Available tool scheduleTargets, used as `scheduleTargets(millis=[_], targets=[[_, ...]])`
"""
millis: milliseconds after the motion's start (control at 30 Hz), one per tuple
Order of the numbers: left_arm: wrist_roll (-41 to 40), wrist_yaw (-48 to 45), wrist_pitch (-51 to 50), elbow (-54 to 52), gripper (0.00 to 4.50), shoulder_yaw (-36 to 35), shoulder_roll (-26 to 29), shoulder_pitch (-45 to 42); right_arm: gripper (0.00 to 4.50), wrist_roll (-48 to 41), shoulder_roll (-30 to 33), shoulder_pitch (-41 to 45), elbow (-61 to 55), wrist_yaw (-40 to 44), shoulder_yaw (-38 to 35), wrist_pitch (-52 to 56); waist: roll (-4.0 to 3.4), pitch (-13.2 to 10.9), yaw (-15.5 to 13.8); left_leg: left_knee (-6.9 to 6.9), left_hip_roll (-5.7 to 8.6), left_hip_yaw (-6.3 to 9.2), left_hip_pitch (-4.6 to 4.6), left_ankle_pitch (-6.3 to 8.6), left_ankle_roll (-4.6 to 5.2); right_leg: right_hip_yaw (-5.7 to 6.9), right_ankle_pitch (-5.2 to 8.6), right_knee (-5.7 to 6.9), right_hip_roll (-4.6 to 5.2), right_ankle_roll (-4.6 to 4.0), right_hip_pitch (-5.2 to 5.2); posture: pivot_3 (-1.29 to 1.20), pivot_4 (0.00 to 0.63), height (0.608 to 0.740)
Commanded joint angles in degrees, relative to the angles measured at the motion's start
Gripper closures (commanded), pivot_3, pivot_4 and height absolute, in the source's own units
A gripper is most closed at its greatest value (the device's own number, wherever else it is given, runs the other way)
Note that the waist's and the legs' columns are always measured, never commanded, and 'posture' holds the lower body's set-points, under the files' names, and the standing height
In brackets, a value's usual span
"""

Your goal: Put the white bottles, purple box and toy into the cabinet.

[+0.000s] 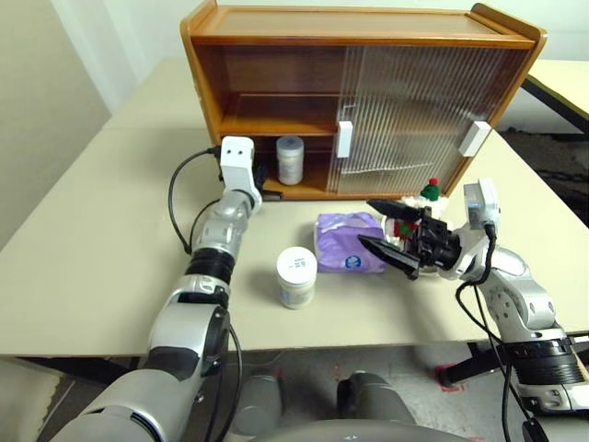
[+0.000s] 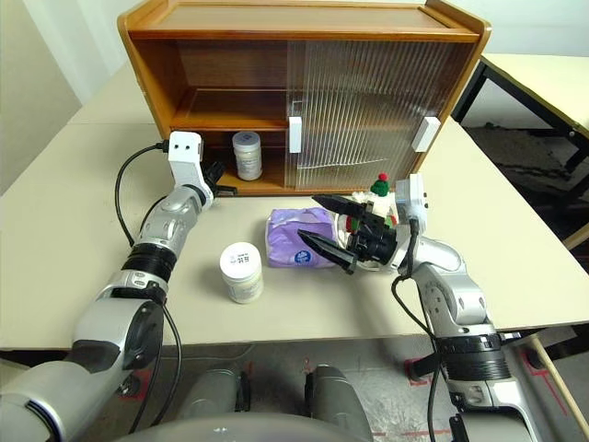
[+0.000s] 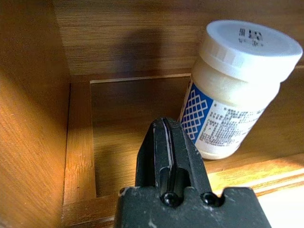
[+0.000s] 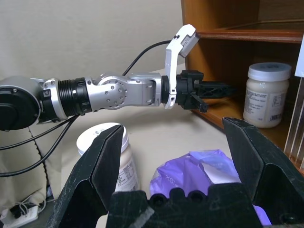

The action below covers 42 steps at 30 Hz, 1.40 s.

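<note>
I stand at a pale beige table whose front edge runs just below my arms; grey floor shows beneath it. Nearest me on the tabletop stands one white bottle, upright and apart from everything else. Just past it and to my right lies the single purple box, flat on the surface. My right gripper hangs over the box's right end with its two black fingers spread wide and nothing between them. Behind that gripper I see the one toy, of which the red-green hat is what shows.

Farther out, my left gripper has its fingers pressed flat together, empty, its tip at the open left side of the cabinet. The second white bottle stands upright on the cabinet's bottom board, just beside that gripper. So two bottles: one in, one out. The cabinet's two ribbed doors cover its right part. Beyond it more beige tables and a light wall close the room.
</note>
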State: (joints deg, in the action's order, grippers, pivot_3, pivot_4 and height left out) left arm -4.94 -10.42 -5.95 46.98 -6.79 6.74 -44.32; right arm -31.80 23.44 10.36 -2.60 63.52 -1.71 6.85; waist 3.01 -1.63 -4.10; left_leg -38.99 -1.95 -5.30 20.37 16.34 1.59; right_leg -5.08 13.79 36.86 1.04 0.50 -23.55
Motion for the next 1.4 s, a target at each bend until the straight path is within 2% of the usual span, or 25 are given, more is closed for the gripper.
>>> scheduleTargets(millis=[33, 900, 1167, 1400], targets=[[-0.6, -0.4, 0.7, 1.1, 4.48, 0.0, -0.7, -2.1, 0.00, 0.2, 0.6, -0.5, -1.8, -0.7, 0.1, 0.3, 0.00, 0.0, 0.0, 0.00, 0.01, 0.00, 0.00, 0.00, 0.00, 0.00, 0.00, 0.00, 0.00, 0.00, 0.00, 0.08, 0.000, 0.740], [1.2, -2.0, 0.9, -1.9, 4.48, 2.5, -2.0, 1.5, 0.00, 0.8, 0.7, -0.3, -0.3, -0.4, 1.3, -0.3, 0.01, 0.0, -0.2, 0.00, 0.04, 0.01, 0.03, -0.01, 0.01, 0.00, -0.01, -0.11, 0.05, 0.02, 0.05, 0.10, 0.000, 0.740], [1.2, -1.4, 1.1, -5.1, 4.48, 3.3, -1.2, 4.0, 0.00, 1.1, 0.2, 0.4, 0.1, -0.3, 1.7, -0.2, 0.01, 0.0, 0.7, 0.00, 0.02, 0.04, 0.07, -0.01, 0.02, -0.18, 0.09, -0.20, 0.00, 0.12, 0.01, 0.11, 0.000, 0.740], [0.6, -0.7, 1.6, -4.3, 4.48, 2.4, -0.5, 2.8, 0.00, 1.1, 0.4, 0.3, -0.3, -0.5, 1.7, 0.2, 0.01, 0.0, 0.6, 0.01, -0.03, 0.07, 0.19, 0.05, 0.15, -0.15, 0.03, -0.36, 0.01, 0.02, -0.05, 0.10, 0.000, 0.740]])
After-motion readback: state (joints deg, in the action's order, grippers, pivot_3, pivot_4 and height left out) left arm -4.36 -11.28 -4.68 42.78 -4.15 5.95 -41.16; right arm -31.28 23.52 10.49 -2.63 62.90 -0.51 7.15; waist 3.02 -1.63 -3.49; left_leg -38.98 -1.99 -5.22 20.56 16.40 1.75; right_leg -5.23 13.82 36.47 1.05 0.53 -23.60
